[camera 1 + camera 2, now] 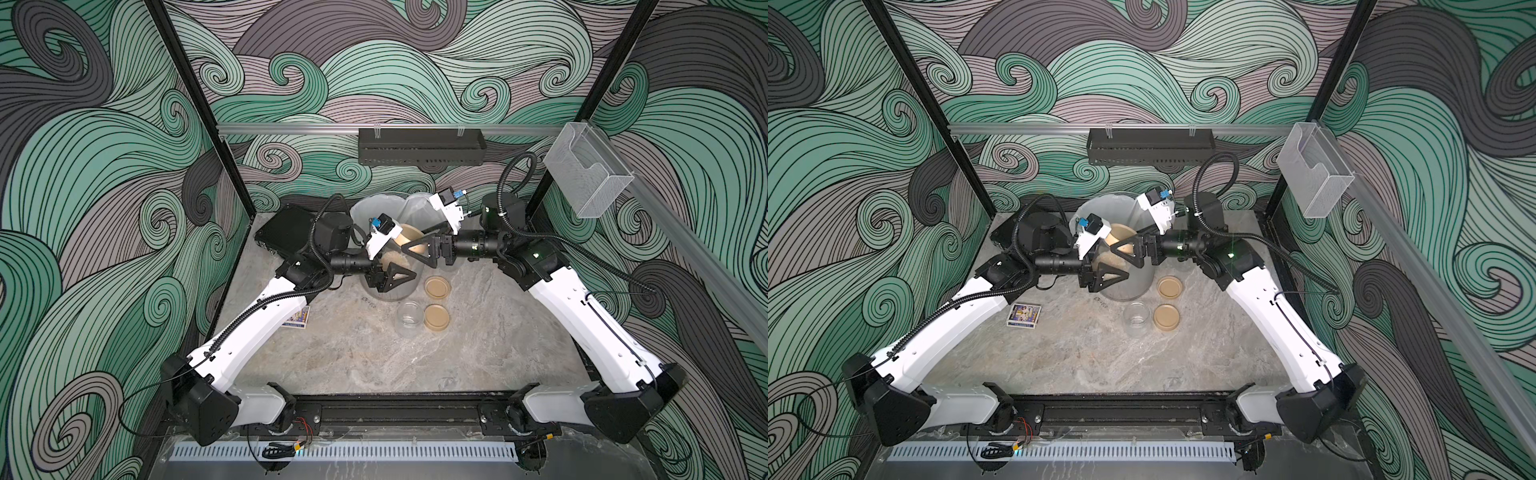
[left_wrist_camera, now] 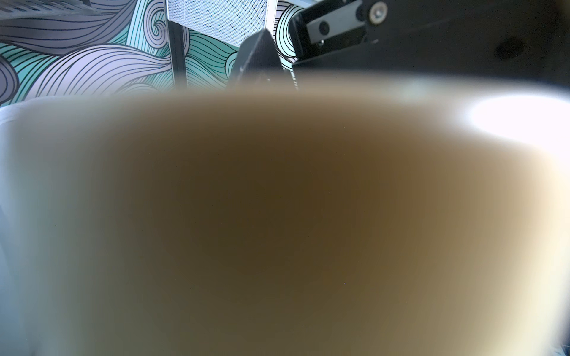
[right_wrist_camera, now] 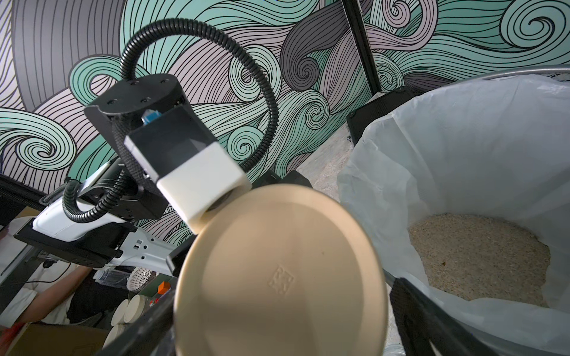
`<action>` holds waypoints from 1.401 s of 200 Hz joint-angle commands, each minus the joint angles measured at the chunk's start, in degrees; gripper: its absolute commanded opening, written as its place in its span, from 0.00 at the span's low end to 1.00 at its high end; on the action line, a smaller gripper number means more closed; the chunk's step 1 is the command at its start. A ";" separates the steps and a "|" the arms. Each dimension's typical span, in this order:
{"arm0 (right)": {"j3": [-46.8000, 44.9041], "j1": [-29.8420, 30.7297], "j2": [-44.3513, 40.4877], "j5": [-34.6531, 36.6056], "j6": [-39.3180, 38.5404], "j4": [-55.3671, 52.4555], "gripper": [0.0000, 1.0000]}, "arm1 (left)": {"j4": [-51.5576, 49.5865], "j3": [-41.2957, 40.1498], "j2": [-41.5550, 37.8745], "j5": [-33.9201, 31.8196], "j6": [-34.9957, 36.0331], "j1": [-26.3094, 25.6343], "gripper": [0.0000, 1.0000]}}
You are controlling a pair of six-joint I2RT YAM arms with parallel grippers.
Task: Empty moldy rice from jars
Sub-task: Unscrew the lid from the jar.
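On the table (image 1: 374, 365) nearest, 1 empty jar (image 1: 409, 318) and 2 loose lids (image 1: 437, 286) (image 1: 436, 317) crowd the set-down space. Beyond, the left tool (image 1: 399, 276) clamps a full jar (image 1: 390, 261) of moldy rice (image 1: 394, 258), probably smooth and slippery. The right tool (image 1: 417, 243) stands spread around its lid (image 1: 406, 240), best taken by the rim. Behind waits the bin (image 1: 370, 208).

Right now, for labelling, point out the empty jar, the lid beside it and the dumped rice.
empty jar (image 1: 409, 319), in a top view, clear base
lid (image 1: 436, 318) beside it, in a top view, tan centre
dumped rice (image 3: 478, 255), right wrist view, heap's middle
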 commanded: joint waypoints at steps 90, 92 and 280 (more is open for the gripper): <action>3.22 -0.59 0.97 -5.96 -7.68 -1.31 0.75 | 3.64 3.04 -1.99 8.42 -2.25 -0.60 0.33; 3.24 -0.69 0.95 -6.40 -7.86 -1.32 0.75 | 3.50 3.23 -1.89 8.87 -2.28 -0.59 0.33; 7.39 -6.73 7.45 -43.08 1.13 19.49 0.79 | 8.46 5.70 -0.03 20.78 -9.77 -0.23 0.33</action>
